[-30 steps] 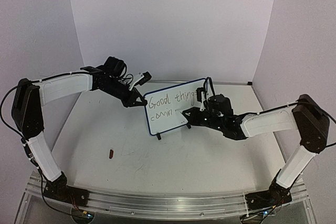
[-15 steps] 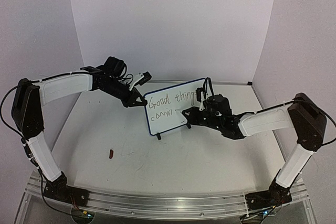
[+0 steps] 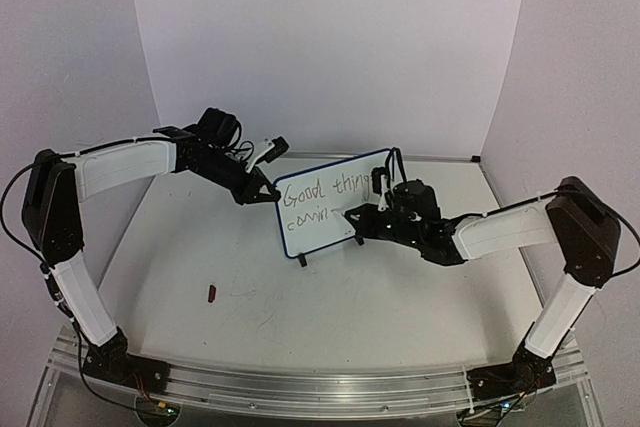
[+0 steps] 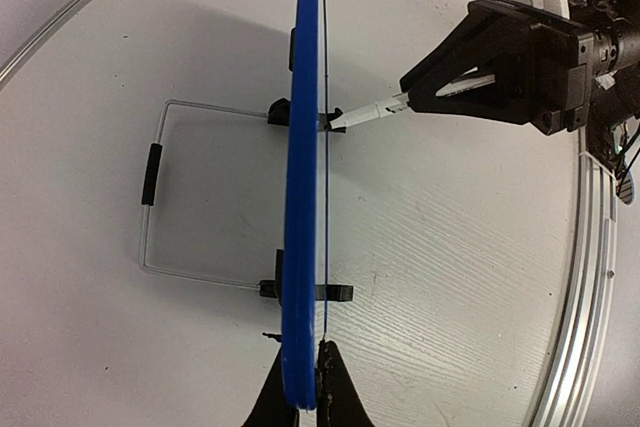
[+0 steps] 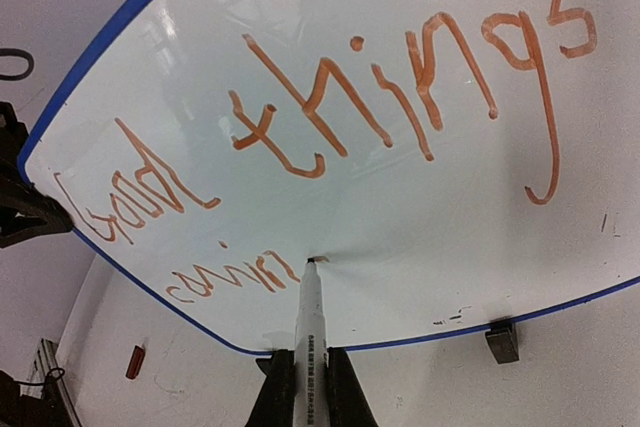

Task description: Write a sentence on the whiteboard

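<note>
The whiteboard [image 3: 325, 215] stands upright on its black feet in the middle of the table. In the left wrist view the whiteboard [image 4: 303, 147] shows edge-on as a blue strip. My left gripper [image 3: 267, 192] [image 4: 305, 367] is shut on the board's left edge. The sentence [image 3: 320, 193] [image 5: 330, 117] reads "Good things" with "comin" below. My right gripper [image 3: 360, 217] [image 5: 303, 362] is shut on a white marker [image 5: 309, 317] [image 4: 375, 112]. Its tip touches the board just right of "comin".
A small red-brown cap [image 3: 211, 294] [image 5: 135, 361] lies on the table left of the board. A wire stand [image 4: 150, 187] props the board from behind. An aluminium rail [image 3: 300, 387] runs along the near edge. White walls close the back and sides.
The right arm's elbow has shifted slightly left while the marker tip stays at the end of the second line. The left arm and the board have not moved.
</note>
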Robot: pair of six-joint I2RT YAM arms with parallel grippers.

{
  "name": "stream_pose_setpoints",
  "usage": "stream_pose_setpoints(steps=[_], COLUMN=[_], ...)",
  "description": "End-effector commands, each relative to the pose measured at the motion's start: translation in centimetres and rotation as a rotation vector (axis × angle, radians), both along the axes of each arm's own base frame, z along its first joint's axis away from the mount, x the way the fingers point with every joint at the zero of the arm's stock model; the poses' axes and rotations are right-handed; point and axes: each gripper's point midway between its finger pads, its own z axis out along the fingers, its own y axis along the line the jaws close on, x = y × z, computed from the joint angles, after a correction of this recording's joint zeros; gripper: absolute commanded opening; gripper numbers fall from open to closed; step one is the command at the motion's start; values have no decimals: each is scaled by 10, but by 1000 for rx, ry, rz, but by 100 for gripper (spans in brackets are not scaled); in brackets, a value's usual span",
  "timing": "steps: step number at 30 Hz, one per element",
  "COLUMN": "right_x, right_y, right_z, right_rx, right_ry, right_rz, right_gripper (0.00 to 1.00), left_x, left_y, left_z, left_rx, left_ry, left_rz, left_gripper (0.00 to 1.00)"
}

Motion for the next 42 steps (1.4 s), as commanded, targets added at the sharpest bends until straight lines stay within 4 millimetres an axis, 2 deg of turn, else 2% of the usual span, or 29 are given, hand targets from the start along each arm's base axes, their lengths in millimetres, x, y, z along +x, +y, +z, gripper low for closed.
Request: stream_pose_setpoints(steps=[1, 8, 19, 31, 38, 42], right_x=[10, 9, 14, 14, 13, 13], right_y=[8, 4, -6, -3, -2, -4], right_z=[8, -6, 17, 38, 38, 28], right_rx=[30, 8, 11, 17, 15, -7], right_ry=[-29, -1, -54, -88, -84, -68], right_rz=[3, -16, -66, -49, -38, -45], right_gripper=[0, 0, 0, 0, 0, 0], left_x=[-6, -6, -6, -6, -6, -6], left_y=[20, 20, 20, 19, 19, 19], left_z=[-47, -47, -46, -46, -46, -46], left_rx=[172, 172, 171, 170, 170, 170], left_ry=[59, 59, 57, 57, 60, 59], left_rz=[20, 20, 20, 19, 18, 18], left_gripper=[0, 0, 0, 0, 0, 0])
